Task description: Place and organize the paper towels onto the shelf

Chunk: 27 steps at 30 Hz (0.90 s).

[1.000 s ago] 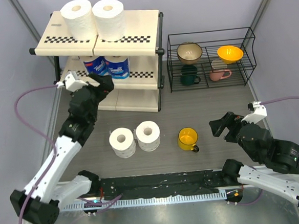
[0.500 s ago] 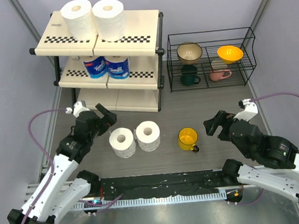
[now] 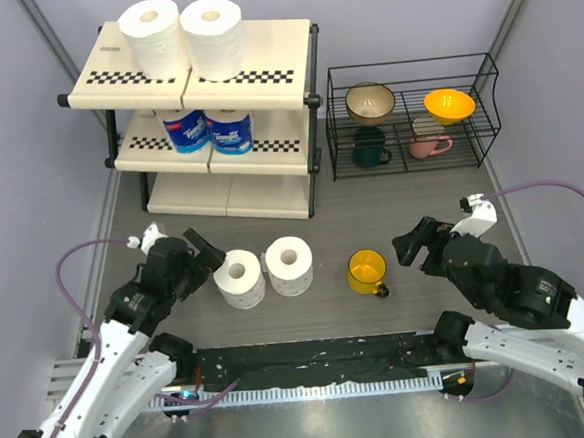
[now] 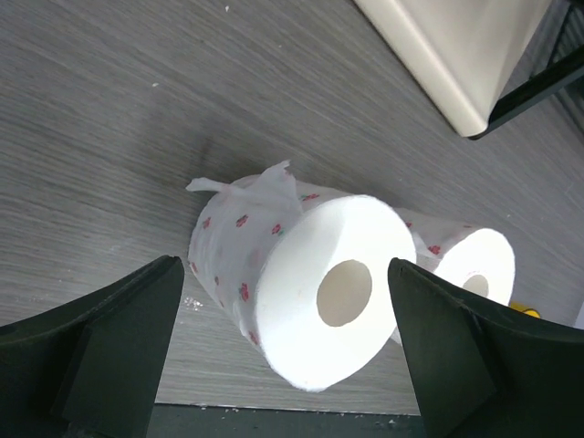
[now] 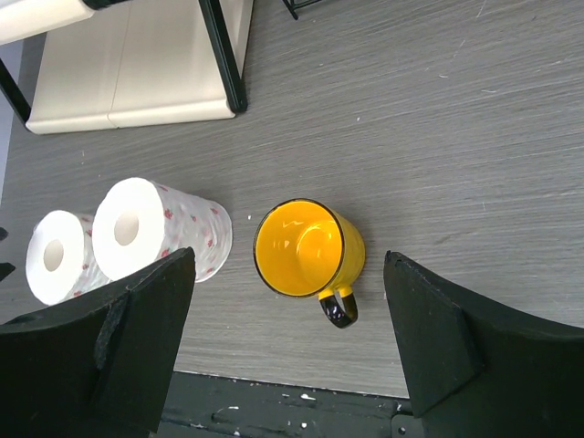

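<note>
Two plastic-wrapped white paper towel rolls stand on the table, the left one [image 3: 238,277] and the right one [image 3: 289,264]. My left gripper [image 3: 200,253] is open just left of the left roll; in the left wrist view that roll [image 4: 306,283] sits between my spread fingers. Two more white rolls [image 3: 154,33] [image 3: 213,33] stand on the shelf's top board [image 3: 271,55]. Two blue-wrapped rolls [image 3: 187,129] [image 3: 230,131] stand on the middle board. My right gripper [image 3: 417,245] is open and empty, right of the yellow mug [image 3: 367,271].
The yellow mug [image 5: 308,249] with a black handle stands upright right of the rolls. A black wire rack [image 3: 410,115] with bowls and mugs stands at the back right. The shelf's bottom board [image 3: 230,195] holds nothing visible.
My left gripper came down from the shelf's middle board to above the table beside the left roll. My right gripper moved a little left toward the mug.
</note>
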{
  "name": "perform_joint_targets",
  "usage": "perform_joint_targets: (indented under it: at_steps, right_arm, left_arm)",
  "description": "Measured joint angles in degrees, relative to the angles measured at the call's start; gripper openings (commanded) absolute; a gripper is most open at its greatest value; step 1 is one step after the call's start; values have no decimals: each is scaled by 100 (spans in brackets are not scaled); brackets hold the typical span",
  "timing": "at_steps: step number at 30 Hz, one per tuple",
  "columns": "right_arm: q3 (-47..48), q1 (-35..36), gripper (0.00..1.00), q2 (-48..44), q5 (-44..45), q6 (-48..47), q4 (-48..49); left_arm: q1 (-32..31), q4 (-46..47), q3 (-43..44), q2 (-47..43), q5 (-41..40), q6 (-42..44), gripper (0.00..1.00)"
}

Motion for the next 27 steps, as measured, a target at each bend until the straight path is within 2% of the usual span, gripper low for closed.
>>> perform_joint_targets:
  at_steps: [14,27]
  right_arm:
    - [-94,0,90,-4,-79,22,74]
    - [-155,0,90,-7,-81,46,76]
  left_arm:
    - [-68,-166,-142,297,186,35,99]
    - [-234,-98,-321,400,238,66,91]
